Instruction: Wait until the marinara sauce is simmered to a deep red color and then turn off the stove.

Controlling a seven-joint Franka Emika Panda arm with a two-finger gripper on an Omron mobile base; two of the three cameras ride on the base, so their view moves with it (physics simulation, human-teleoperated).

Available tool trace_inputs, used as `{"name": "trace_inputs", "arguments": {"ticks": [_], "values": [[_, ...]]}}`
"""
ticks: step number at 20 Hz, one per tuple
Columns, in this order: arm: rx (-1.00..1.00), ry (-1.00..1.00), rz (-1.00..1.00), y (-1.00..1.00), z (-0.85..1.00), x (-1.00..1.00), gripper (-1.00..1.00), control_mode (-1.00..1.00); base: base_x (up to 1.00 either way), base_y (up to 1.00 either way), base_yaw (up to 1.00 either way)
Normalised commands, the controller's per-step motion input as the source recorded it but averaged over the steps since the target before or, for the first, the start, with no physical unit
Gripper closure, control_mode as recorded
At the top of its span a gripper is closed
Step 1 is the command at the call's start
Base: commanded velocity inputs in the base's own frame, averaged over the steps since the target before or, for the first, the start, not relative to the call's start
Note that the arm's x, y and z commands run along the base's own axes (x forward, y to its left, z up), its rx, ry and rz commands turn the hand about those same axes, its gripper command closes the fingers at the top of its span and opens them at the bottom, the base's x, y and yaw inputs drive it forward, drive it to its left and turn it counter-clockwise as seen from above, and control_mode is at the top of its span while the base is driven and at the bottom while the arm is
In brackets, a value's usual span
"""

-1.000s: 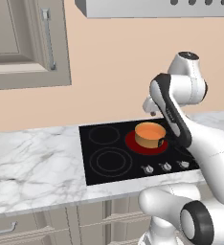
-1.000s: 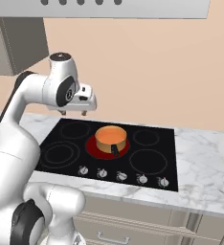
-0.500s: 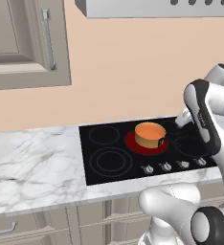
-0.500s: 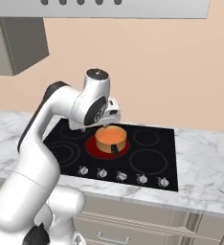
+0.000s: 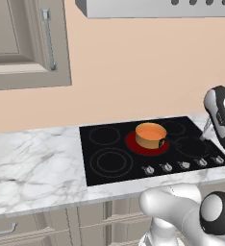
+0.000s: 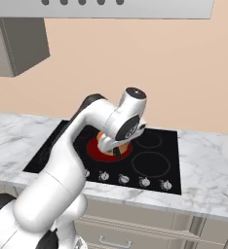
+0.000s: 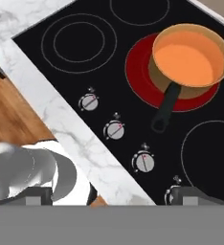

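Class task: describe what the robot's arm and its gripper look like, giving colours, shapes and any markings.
The arm is built of smooth, glossy white rounded segments joined by dark grey to black circular joint caps. The gripper ends in two small dark, blocky finger tips. No cables are visible, but the arm has small markings.

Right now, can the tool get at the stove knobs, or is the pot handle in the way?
Probably yes. The open tool hangs above the stove's front edge, the knobs lie bare below it, and the pot handle stops short of that row.

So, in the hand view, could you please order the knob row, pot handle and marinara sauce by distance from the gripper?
1. Knob row, just ahead of the gripper.
2. Pot handle, beyond the knobs.
3. Marinara sauce, in the pot.
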Motion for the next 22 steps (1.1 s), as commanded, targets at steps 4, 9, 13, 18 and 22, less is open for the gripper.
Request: {"name": "trace_inputs", "arguments": {"ticks": [4,9,13,18,22], "values": [[-0.12,0.01,0.23,-0.16,-0.57,0.01,-1.00,-1.00,0.00,0.00,0.00],[-0.07,0.02,0.14,0.04,-0.41,0.04,-1.00,-1.00,0.00,0.00,0.00],[-0.11,0.02,0.01,0.24,-0.37,0.12,-1.00,-1.00,0.00,0.00,0.00],[-0.05,0.00,-0.01,0.09,-0.33,0.20,-1.00,-1.00,0.00,0.00,0.00],[-0.02,0.02,0.00,0.00,-0.29,0.25,-1.00,-1.00,0.00,0.00,0.00]]}}
